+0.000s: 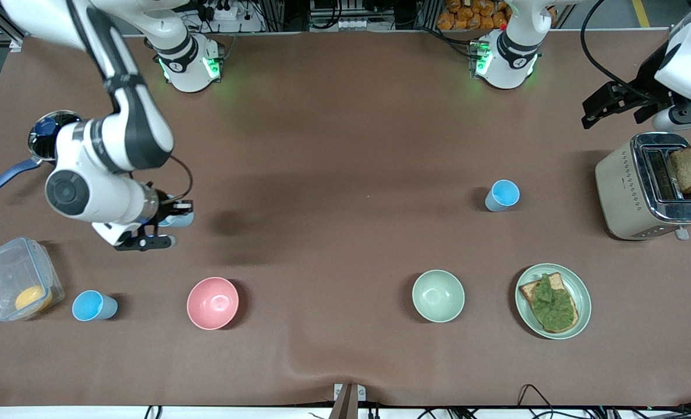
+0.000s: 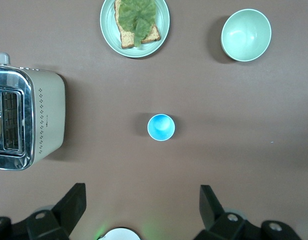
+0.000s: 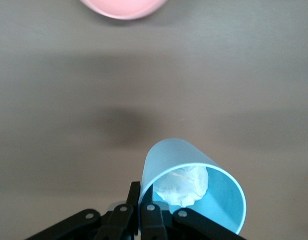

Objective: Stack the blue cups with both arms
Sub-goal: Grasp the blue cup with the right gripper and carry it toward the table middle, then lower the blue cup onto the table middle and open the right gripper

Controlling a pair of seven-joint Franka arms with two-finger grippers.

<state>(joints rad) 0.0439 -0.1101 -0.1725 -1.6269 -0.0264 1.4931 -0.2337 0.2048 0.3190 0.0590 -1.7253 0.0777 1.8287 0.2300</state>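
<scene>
My right gripper [image 1: 167, 224] is shut on the wall of a grey-blue cup [image 1: 179, 219] with a white wad inside. It holds the cup tilted above the table, over the part between the pan and the pink bowl. In the right wrist view one finger is inside the cup [image 3: 193, 185] and one outside, at the gripper [image 3: 143, 196]. A sky-blue cup [image 1: 502, 195] stands upright beside the toaster and shows in the left wrist view [image 2: 160, 127]. Another sky-blue cup [image 1: 94, 306] stands by the plastic box. My left gripper [image 1: 598, 107] [image 2: 143, 195] is open and empty, high near the toaster.
A pink bowl [image 1: 212, 302], a pale green bowl [image 1: 438, 295] and a plate with green-topped toast [image 1: 578, 326] line the side near the front camera. A toaster [image 1: 630, 192] holds a bread slice. A clear plastic box [image 1: 7, 273] and a blue-handled pan [image 1: 36, 148] stand at the right arm's end.
</scene>
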